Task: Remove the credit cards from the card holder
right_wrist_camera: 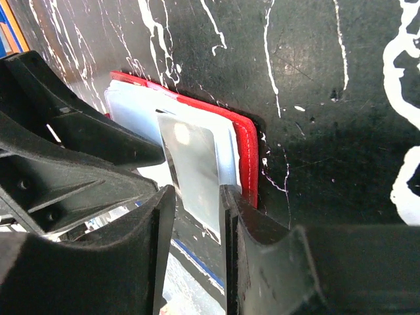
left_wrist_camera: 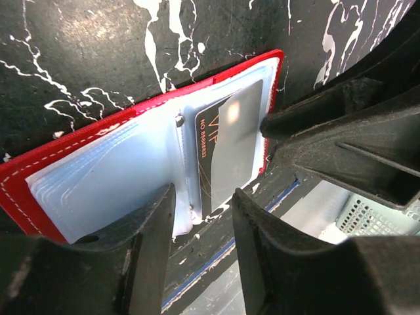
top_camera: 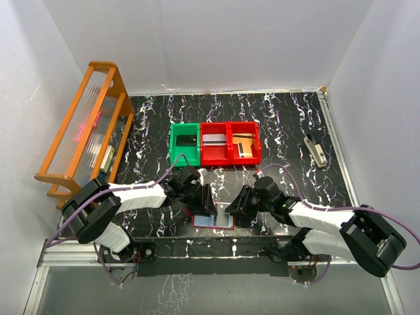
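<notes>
Card holder (top_camera: 213, 221) open at 6 o'clock on the table (top_camera: 289, 118), one dark credit card (left_wrist_camera: 226, 151) in its clear sleeve.
The left gripper (left_wrist_camera: 202, 197) straddles the sleeve's near edge from 10 o'clock. The right gripper (right_wrist_camera: 197, 191) straddles the card's end from 3 o'clock. Both pairs of jaws stand narrowly apart, and I cannot tell whether either pinches. At 12 o'clock sits a red bin (top_camera: 216, 160).

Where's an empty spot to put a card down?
Bare tabletop lies between the red bins and the small grey tool on the right, and behind the bins up to the back wall. Crowded at the near edge, where the left pincer and right pincer meet over the card holder.
</notes>
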`<state>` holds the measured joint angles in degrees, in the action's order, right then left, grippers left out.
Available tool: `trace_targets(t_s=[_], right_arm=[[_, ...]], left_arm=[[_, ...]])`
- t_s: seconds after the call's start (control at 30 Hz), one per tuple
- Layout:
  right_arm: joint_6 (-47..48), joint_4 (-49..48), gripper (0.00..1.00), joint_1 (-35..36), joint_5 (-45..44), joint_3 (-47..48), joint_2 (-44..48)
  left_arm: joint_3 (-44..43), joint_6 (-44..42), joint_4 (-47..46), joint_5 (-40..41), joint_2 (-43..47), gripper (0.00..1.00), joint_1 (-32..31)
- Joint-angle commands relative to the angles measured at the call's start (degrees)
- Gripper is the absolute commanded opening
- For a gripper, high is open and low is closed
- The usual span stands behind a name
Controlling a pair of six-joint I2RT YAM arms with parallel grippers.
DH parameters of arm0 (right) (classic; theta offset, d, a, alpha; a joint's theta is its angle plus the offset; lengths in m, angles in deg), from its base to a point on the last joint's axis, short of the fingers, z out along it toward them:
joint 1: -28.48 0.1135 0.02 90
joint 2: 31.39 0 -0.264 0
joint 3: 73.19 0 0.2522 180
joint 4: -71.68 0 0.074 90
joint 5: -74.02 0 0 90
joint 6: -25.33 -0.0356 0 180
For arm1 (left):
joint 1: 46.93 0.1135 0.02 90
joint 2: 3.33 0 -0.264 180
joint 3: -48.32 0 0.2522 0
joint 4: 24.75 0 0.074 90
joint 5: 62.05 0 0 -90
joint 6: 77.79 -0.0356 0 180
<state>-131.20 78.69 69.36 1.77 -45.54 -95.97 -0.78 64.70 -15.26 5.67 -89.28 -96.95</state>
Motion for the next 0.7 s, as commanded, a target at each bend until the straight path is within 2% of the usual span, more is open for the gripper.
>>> trace_targets(t_s=[0.0,0.13,0.33,0.5,0.6,0.67], right_arm=[[0.48,1.74,0.3,0.23,0.08,3.38,1.45],[1.54,3.53,0.29,0.24,0.39,5.26,3.1],[2.16,3.93,0.29,0.2,1.15,8.78,3.36],[1.75,3.94,0.29,0.33,1.68,7.53,-0.53],[1.38,6.34,0.3,0.33,-1.09,6.59,-2.28],[1.74,6.13,0.29,0.32,-1.71,3.18,-3.07]], left_arm=[[-0.93,-0.9,2.26,1.7,-0.24,0.36,-0.24],[-1.02,-1.07,4.28,3.44,0.45,0.31,-0.25],[0.24,-0.6,4.36,4.07,2.49,0.29,-0.2],[-0.42,-1.82,5.76,4.7,3.97,0.29,-0.22],[-1.38,-2.66,6.44,4.56,4.26,0.3,-0.25],[-2.1,-3.18,6.12,3.73,4.74,0.32,-0.21]])
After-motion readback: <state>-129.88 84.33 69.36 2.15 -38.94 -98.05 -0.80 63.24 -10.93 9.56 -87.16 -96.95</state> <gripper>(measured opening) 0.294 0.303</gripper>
